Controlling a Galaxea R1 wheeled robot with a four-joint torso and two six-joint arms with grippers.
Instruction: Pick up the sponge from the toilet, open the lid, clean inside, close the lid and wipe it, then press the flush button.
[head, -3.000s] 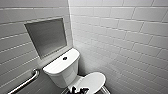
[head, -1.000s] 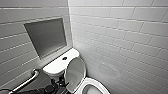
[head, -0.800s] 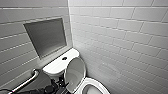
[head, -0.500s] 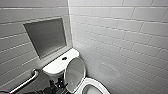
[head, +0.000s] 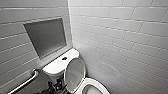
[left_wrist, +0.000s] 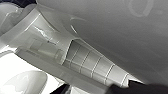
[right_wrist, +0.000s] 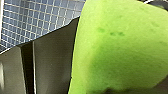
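Note:
The white toilet (head: 55, 67) stands in the corner, with the round dark flush button (head: 64, 58) in the middle of its tank top. The oval lid (head: 75, 73) is raised, its greyish inner face towards the open bowl (head: 94, 88). My left gripper (head: 56, 86) shows as a dark shape low beside the lid's outer side. The left wrist view looks close up at glossy white toilet parts (left_wrist: 52, 50). In the right wrist view the bright green sponge (right_wrist: 120, 47) sits right against the camera, with my right gripper shut on it.
A dark recessed panel (head: 46, 37) is set in the tiled wall above the tank. A metal grab bar (head: 25, 82) runs along the left wall. White tiled wall (head: 125, 45) closes in the right side. Behind the sponge are a dark metal surface (right_wrist: 50, 62) and small floor tiles (right_wrist: 37, 20).
Three seconds ago the lid lay low over the bowl with the arm at it; now it stands raised. Over the last second it has stayed in the same position.

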